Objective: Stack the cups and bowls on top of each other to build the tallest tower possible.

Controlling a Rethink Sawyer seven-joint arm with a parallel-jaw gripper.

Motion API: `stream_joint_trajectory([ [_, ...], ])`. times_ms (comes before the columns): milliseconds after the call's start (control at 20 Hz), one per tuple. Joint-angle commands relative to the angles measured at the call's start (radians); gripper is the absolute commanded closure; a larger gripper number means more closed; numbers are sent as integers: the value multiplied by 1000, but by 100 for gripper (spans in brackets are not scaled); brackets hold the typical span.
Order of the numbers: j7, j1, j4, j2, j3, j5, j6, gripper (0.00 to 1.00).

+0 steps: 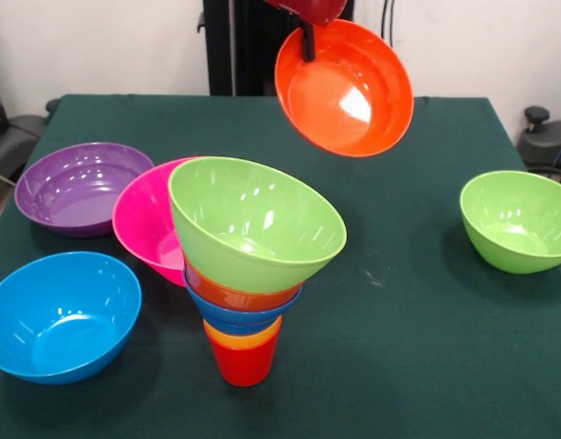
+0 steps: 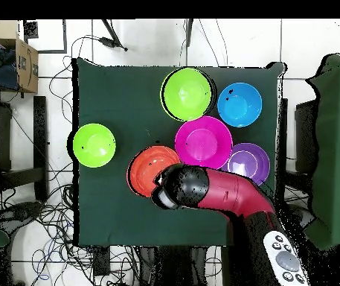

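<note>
The tower [image 1: 248,274] stands front and centre on the green table [image 1: 408,347]: a red cup [image 1: 243,364] lowest, an orange cup, a small blue bowl, a small orange-red bowl and a tilted lime green bowl [image 1: 254,221] on top. From overhead only that green bowl [image 2: 187,93] of the tower shows. My gripper [image 1: 308,48] is shut on the rim of the large orange-red bowl [image 1: 349,91], which hangs tilted in the air behind and to the right of the tower. The arm [image 2: 217,190] partly covers this bowl [image 2: 146,167] in the overhead view.
A pink bowl [image 1: 143,224] leans right behind the tower. A purple bowl [image 1: 79,187] sits at the left, a light blue bowl [image 1: 60,315] at the front left, and a second lime green bowl [image 1: 518,221] at the right. Cables lie on the floor around the table.
</note>
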Motion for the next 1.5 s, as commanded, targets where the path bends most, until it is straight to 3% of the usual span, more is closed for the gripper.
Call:
stream_joint_trajectory([
  [50,-152,-38,-15,-31,147,38,48,100],
  [850,-171,-138,46,-190,286,90,-26,100],
  [1250,-159,-157,16,-233,300,10,-119,100],
  [1500,-146,-163,-25,-214,289,-53,-169,100],
])
